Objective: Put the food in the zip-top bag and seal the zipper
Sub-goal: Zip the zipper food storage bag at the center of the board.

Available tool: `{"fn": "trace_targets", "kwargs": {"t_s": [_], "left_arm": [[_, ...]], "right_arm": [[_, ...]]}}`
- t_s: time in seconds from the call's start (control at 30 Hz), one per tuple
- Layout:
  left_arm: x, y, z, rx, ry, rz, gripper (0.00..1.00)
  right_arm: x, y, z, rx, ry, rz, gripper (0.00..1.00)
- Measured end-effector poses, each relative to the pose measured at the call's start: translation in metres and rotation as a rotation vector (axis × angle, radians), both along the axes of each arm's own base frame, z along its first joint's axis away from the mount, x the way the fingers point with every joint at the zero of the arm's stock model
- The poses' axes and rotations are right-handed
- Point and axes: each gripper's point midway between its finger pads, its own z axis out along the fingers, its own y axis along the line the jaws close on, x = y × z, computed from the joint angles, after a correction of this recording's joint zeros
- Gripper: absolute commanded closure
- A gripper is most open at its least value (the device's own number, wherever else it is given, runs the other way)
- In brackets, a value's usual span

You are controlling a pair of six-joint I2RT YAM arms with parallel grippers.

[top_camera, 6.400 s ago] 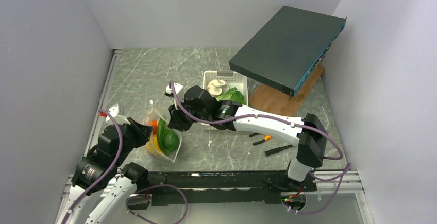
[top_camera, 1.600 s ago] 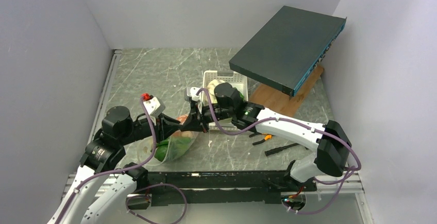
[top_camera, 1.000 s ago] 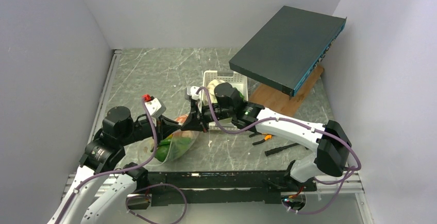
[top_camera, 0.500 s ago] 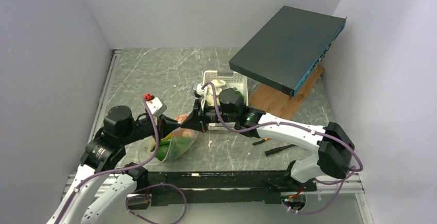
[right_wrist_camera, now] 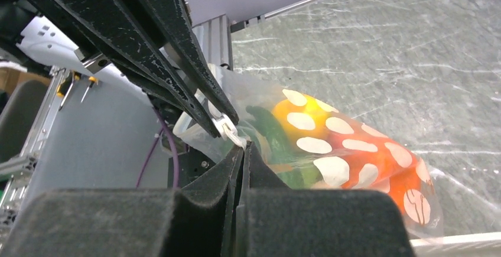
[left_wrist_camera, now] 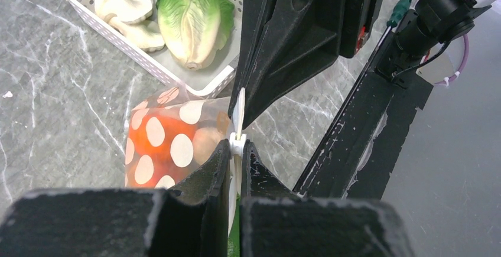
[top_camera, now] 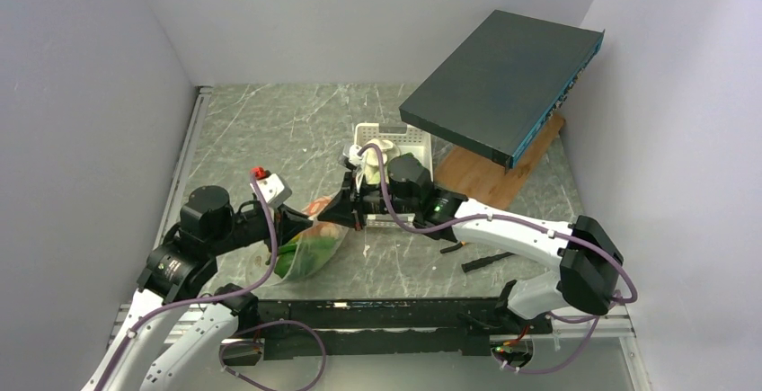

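Note:
The clear zip-top bag [top_camera: 312,249] with white dots hangs between my two grippers, just above the table. It holds an orange [left_wrist_camera: 155,142], a yellow lemon [right_wrist_camera: 302,113] and dark green produce [right_wrist_camera: 269,132]. My left gripper [left_wrist_camera: 236,146] is shut on the white zipper strip [left_wrist_camera: 238,110] at the bag's mouth. My right gripper [right_wrist_camera: 242,149] is shut on the same strip right beside it, and the two sets of fingertips almost touch. From above, the left gripper [top_camera: 304,224] and the right gripper [top_camera: 345,213] meet over the bag. Lettuce [left_wrist_camera: 190,16] and a mushroom [left_wrist_camera: 125,10] lie in the basket.
The white slotted basket [top_camera: 415,138] stands behind the right arm. A dark flat box [top_camera: 503,81] rests tilted on a wooden board [top_camera: 481,180] at the back right. Small black and orange tools [top_camera: 469,253] lie right of the bag.
Earlier the left gripper held the bag upright at the left. Now the bag has swung right, both grippers pinch its mouth edge, and the right wrist has shifted slightly right.

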Motion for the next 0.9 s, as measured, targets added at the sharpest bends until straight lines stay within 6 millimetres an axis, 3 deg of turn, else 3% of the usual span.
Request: {"fn": "trace_targets", "kwargs": {"t_s": [0.1, 0.2, 0.5, 0.77, 0.9], "left_arm": [[-0.001, 0.001, -0.001, 0.001, 0.002, 0.000, 1.00], [-0.005, 0.002, -0.002, 0.005, 0.007, -0.001, 1.00], [-0.008, 0.004, -0.005, 0.018, 0.016, -0.004, 1.00], [-0.007, 0.004, -0.001, 0.018, 0.005, -0.006, 1.00], [-0.007, 0.004, -0.001, 0.018, 0.004, -0.006, 1.00]], "right_arm": [[-0.004, 0.001, 0.000, -0.031, -0.037, 0.062, 0.70], [-0.011, 0.002, 0.009, -0.055, -0.111, 0.157, 0.59], [-0.024, 0.003, 0.045, -0.085, -0.309, 0.353, 0.64], [-0.017, 0.000, 0.012, -0.233, -0.312, 0.394, 0.63], [-0.014, 0.000, 0.007, -0.269, -0.318, 0.401, 0.69]]}}
